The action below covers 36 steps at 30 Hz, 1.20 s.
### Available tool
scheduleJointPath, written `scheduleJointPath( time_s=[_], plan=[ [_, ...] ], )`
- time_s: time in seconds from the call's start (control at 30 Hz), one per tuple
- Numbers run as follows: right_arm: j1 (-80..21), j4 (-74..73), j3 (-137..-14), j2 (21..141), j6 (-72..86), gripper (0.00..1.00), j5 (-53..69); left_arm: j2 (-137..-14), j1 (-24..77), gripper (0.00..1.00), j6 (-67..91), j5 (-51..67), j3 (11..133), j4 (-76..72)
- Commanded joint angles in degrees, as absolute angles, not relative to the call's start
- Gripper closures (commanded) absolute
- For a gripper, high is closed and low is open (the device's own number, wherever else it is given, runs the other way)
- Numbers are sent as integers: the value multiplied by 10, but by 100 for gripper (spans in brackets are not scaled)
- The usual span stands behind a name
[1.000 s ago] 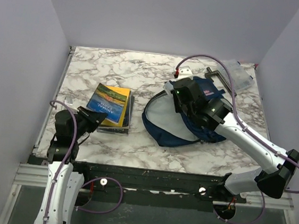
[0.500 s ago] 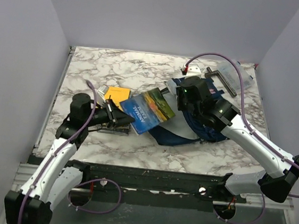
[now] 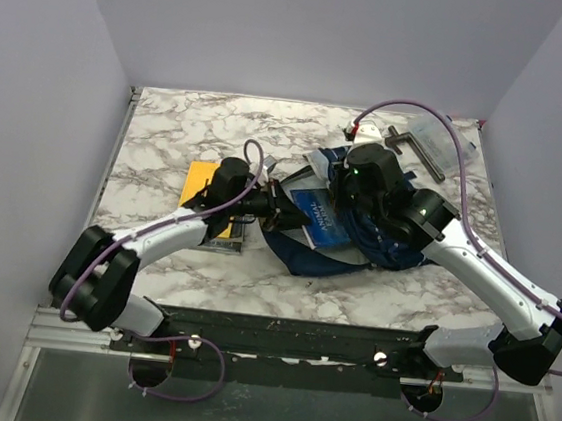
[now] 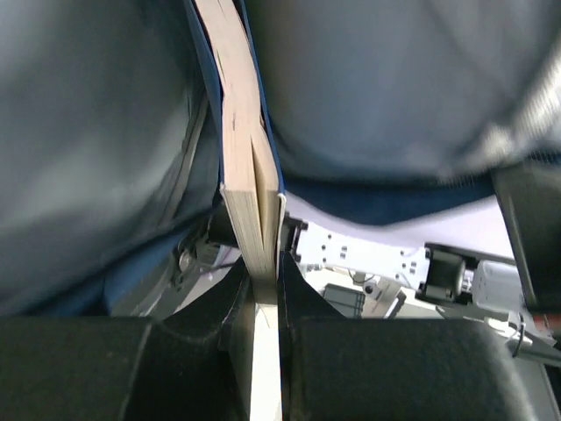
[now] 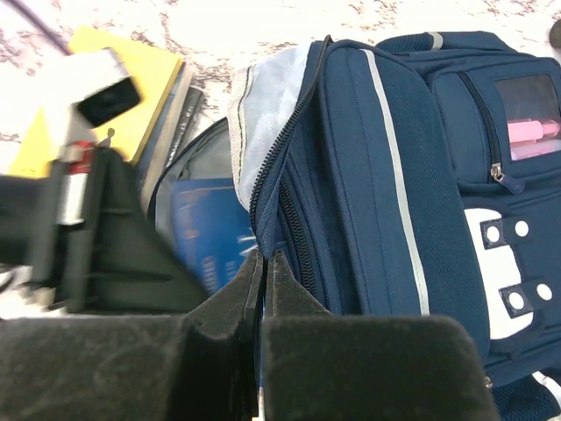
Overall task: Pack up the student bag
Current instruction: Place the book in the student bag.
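The student bag [image 3: 318, 261], navy with grey stripes, lies at the table's centre right with its mouth held open toward the left. My right gripper [image 3: 348, 191] is shut on the fabric edge beside the zip [image 5: 279, 206], its tips [image 5: 265, 256] pinching that flap of the bag [image 5: 386, 175]. My left gripper [image 3: 279, 206] is shut on a blue-covered book [image 3: 319, 217] and reaches in from the left. The book's page edge [image 4: 250, 175] runs up from between the fingers [image 4: 263, 274] into the bag's grey lining [image 4: 394, 88]. Its blue cover [image 5: 206, 237] shows inside the mouth.
A yellow book [image 3: 203, 186] tops a small stack of books on the table's left [image 5: 131, 83]. A clear plastic case [image 3: 441, 139] and a dark grey bar [image 3: 413, 149] lie at the back right corner. Lilac walls enclose the marble table [image 3: 200, 122].
My left arm swung right, carrying the blue book off the stack and into the bag's mouth, uncovering the yellow book. The right gripper kept its hold on the bag's edge.
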<state>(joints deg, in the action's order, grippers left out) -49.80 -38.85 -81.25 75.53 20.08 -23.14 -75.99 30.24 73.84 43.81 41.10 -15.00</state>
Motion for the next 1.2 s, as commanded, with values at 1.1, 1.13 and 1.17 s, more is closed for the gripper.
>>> scheduleJointPath(
  time_s=[1.1, 1.13, 1.17],
  plan=[
    [-499, -376, -811, 658, 190, 99, -188, -1113, 414, 93, 786, 268, 606, -347],
    [-499, -376, -809, 657, 190, 99, -188, -1115, 415, 85, 786, 258, 608, -336],
    [-500, -378, -807, 656, 192, 99, -189, -1115, 414, 80, 783, 253, 611, -323]
  ],
)
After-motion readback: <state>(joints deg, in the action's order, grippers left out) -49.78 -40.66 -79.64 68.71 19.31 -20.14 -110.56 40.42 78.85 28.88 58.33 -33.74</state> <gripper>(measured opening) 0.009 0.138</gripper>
